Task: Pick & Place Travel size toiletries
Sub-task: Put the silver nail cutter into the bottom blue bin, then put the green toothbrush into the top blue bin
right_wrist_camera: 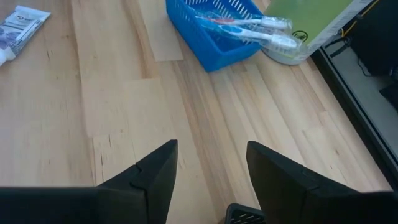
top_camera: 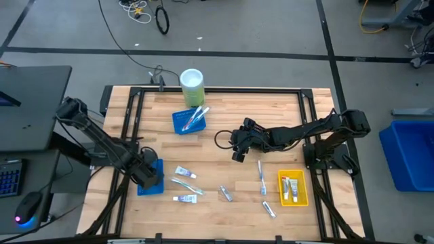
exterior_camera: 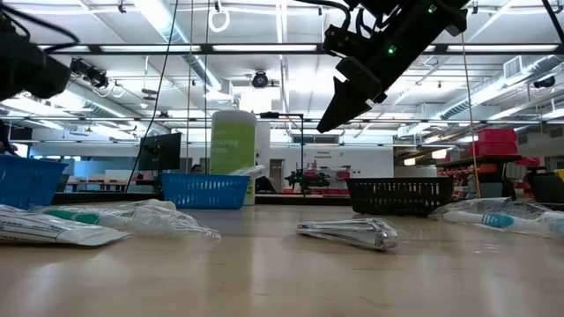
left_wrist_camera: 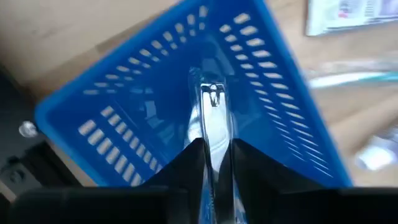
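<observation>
A clear-wrapped nail clipper, or so it seems, sits pinched between the left gripper (left_wrist_camera: 211, 163)'s nearly closed fingers, hanging over a blue tray (left_wrist_camera: 130, 118) at the table's left edge; the overhead view hides this. The right gripper (right_wrist_camera: 208, 165) hovers mid-table, half open and empty. Other toiletries (top_camera: 185, 173) lie scattered nearby.

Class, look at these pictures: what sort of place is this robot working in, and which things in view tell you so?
Most likely a large robotics lab or workshop. The wooden table stands on a bare grey floor with loose cables, long ceiling strip lights run overhead, and more benches with equipment show in the open room behind.
</observation>
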Controlling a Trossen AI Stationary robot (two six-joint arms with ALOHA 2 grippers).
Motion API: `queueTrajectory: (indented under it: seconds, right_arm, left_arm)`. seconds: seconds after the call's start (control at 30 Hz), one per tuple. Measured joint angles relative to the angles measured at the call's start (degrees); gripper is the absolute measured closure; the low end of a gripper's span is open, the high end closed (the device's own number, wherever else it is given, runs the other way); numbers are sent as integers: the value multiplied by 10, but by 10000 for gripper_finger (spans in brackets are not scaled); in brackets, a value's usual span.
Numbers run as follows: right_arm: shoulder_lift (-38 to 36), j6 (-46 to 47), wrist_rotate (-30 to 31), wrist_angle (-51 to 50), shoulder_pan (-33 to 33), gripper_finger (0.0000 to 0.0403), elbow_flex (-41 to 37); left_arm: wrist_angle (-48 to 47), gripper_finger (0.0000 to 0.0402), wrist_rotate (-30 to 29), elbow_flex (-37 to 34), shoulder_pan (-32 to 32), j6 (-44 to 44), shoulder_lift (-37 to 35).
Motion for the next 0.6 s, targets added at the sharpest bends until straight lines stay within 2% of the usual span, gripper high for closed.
queueTrajectory:
  seconds: [0.2, 0.4, 0.5, 0.6]
  right_arm:
    - [0, 0, 0, 3, 0, 200, 0]
    - [0, 0, 0, 8, 0, 197, 0]
    - [0, 0, 0, 11, 0, 200, 0]
    - [0, 0, 0, 15, 0, 201, 0]
  left_arm:
    - [0, 258, 0, -19, 6, 65, 0]
    - [4, 248, -20, 7, 6, 147, 0]
    - [4, 254, -55, 39, 6, 183, 0]
    - [5, 263, -119, 86, 6, 239, 0]
